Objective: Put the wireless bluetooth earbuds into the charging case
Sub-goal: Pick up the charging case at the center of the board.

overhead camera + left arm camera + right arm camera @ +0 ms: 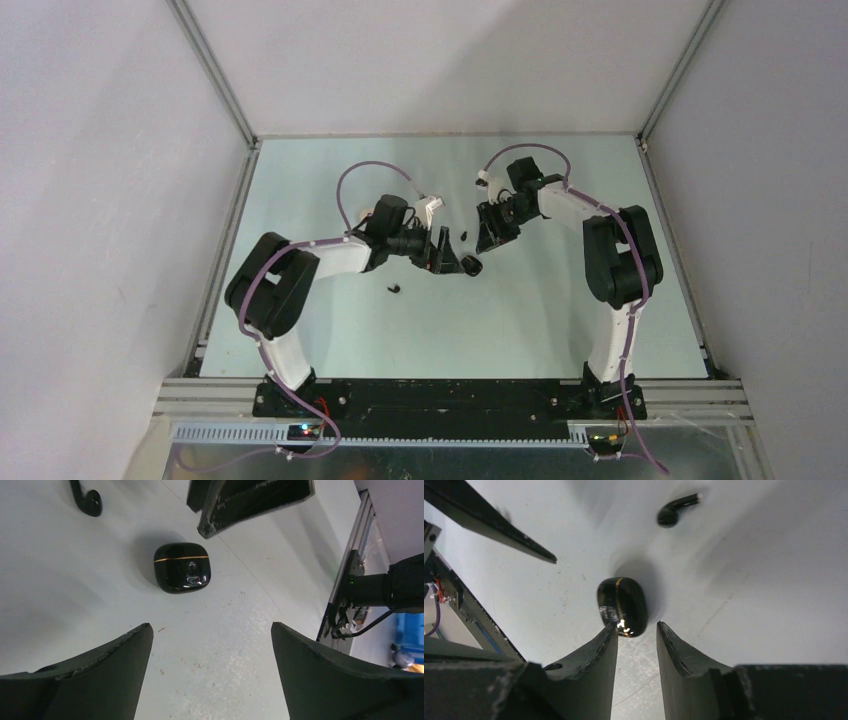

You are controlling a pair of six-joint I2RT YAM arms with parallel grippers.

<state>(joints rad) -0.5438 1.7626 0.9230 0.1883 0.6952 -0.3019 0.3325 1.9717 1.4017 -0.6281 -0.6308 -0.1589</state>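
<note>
Charging case, gold seam visible only from wrists, left gripper wide-open, right gripper ajar

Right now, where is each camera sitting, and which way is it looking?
Top camera: above and behind the arms, looking down at the table; left arm and right arm both show.
Left wrist: on the left arm, facing the black charging case; its wide-open jaws show.
Right wrist: on the right arm, facing the same case; its slightly parted jaws show.
Both wrist views share the case and a black earbud.
</note>
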